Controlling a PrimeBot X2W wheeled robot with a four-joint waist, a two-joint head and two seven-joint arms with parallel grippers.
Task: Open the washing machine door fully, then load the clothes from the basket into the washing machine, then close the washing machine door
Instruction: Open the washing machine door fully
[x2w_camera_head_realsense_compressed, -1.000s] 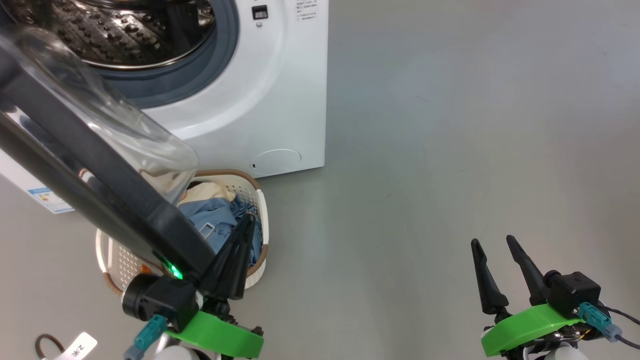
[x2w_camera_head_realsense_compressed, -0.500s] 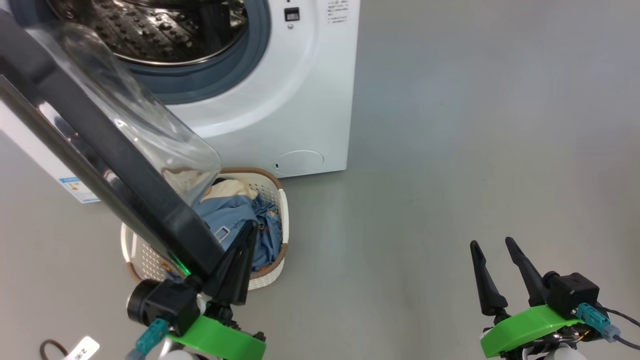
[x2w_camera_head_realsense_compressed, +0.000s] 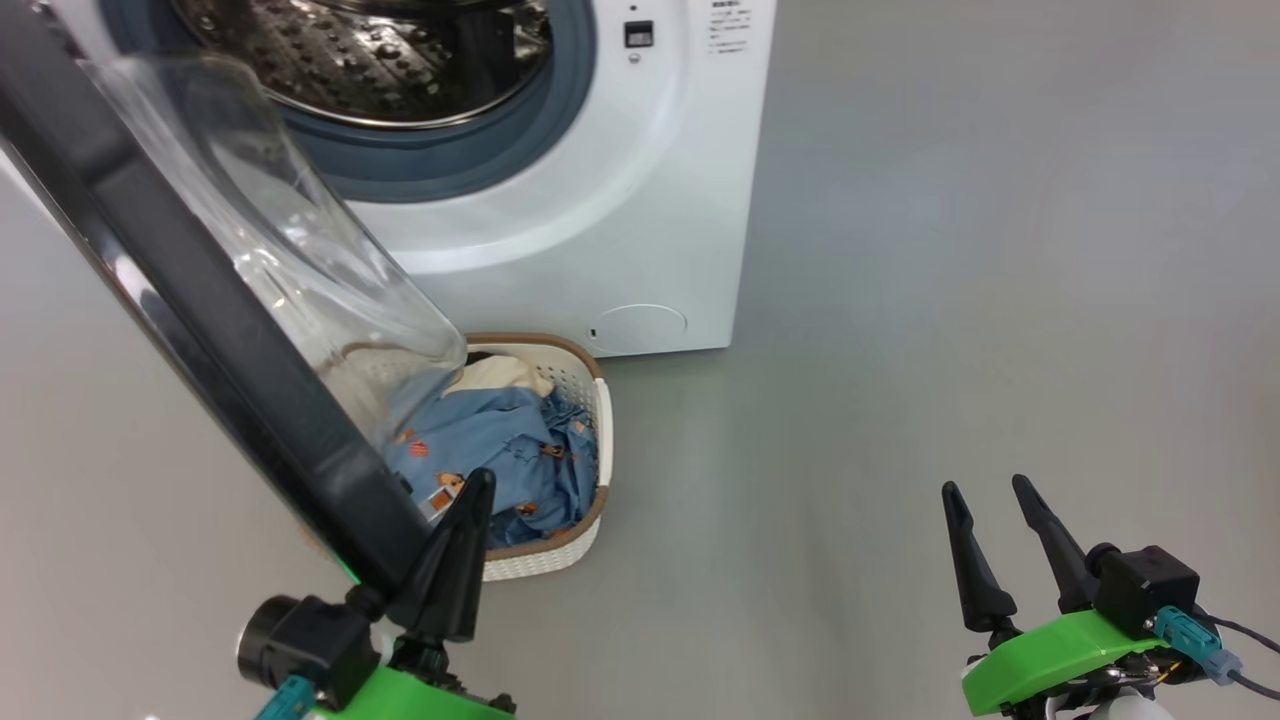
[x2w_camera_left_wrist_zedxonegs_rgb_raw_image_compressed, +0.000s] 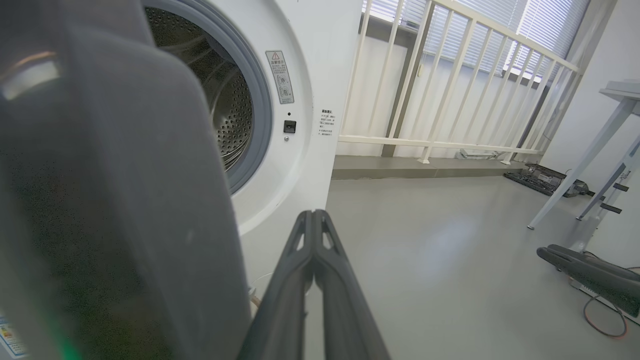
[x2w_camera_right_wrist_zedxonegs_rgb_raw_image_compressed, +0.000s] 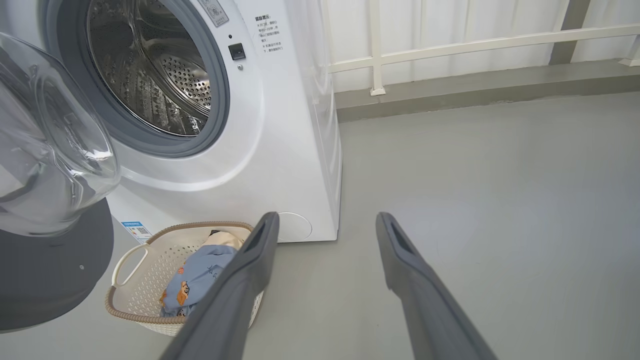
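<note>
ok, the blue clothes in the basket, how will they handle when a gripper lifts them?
Likely floppy: the clothes lie crumpled in folds, so a pinch would probably trail a hanging tail. Probably light, since the fabric looks thin. The pieces overlap, so one grab may lift several or tug the small basket along.

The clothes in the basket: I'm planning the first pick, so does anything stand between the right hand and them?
Nothing visible does: bare floor lies between the open right hand and the basket with the clothes. The washing machine door overlaps the basket's left part in the head view, away from that hand.
</note>
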